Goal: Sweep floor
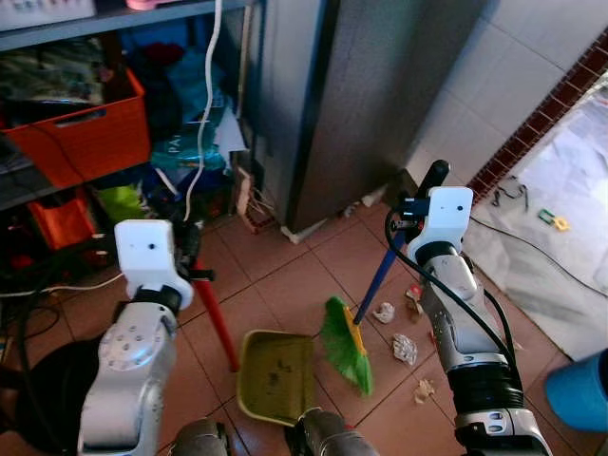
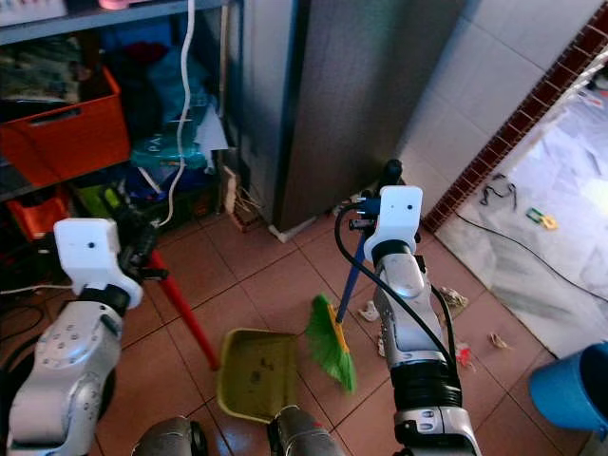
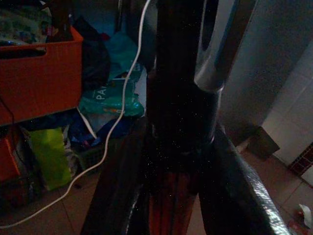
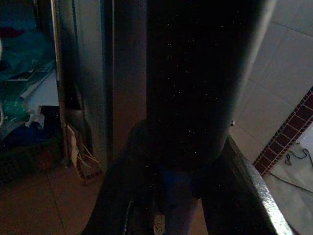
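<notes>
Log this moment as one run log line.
left end effector: shut on dustpan handle | right end effector: shut on broom | dustpan: on floor | paper scraps: unswept

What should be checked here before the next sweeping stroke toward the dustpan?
1. Right gripper shut on the blue-handled broom: ok.
2. Left gripper shut on the red handle of the olive-green plastic dustpan: ok.
3. Dustpan resting flat on the tiled floor: ok.
4. Green bristles beside the dustpan's open edge: ok.
5. Crumpled paper scraps inside the dustpan: not ok, they lie on the broom's far side.
</notes>
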Available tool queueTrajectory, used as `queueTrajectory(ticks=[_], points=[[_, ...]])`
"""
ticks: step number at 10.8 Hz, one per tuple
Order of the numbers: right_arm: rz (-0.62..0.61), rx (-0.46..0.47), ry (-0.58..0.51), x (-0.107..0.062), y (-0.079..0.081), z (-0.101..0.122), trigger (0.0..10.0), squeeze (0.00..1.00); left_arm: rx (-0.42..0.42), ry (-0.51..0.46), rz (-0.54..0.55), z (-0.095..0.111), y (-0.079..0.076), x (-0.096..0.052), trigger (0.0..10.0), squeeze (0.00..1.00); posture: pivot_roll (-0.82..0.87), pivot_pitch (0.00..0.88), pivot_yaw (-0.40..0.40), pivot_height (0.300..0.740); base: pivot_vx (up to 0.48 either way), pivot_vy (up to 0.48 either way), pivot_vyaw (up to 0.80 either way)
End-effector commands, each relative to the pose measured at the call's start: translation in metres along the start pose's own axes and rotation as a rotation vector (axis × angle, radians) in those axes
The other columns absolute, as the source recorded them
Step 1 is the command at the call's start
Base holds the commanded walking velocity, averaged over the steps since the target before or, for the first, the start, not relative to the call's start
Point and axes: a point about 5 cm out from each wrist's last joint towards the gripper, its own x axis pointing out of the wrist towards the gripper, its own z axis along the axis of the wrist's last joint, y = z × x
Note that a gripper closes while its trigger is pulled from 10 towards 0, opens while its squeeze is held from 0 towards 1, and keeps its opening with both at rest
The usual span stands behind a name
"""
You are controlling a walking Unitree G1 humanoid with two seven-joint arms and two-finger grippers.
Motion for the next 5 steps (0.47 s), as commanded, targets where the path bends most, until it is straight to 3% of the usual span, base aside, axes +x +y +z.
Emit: queueTrajectory(ticks=[1, 5], points=[[-0.026, -0.013, 0.002, -0.0001, -0.0063, -0.0005, 10.0, 0.00, -0.012, -0.046, -0.013, 0.0085, -0.0037, -0.0005, 10.0, 0.00, 0.08, 0.118, -0.116, 0.740, -0.274, 0.000, -0.54], [-0.011, -0.015, 0.013, -0.0013, -0.0040, -0.0037, 10.0, 0.00, -0.016, -0.041, -0.020, 0.0076, -0.0049, -0.0003, 10.0, 0.00, 0.08, 0.110, -0.116, 0.740, -0.277, 0.000, 0.00]])
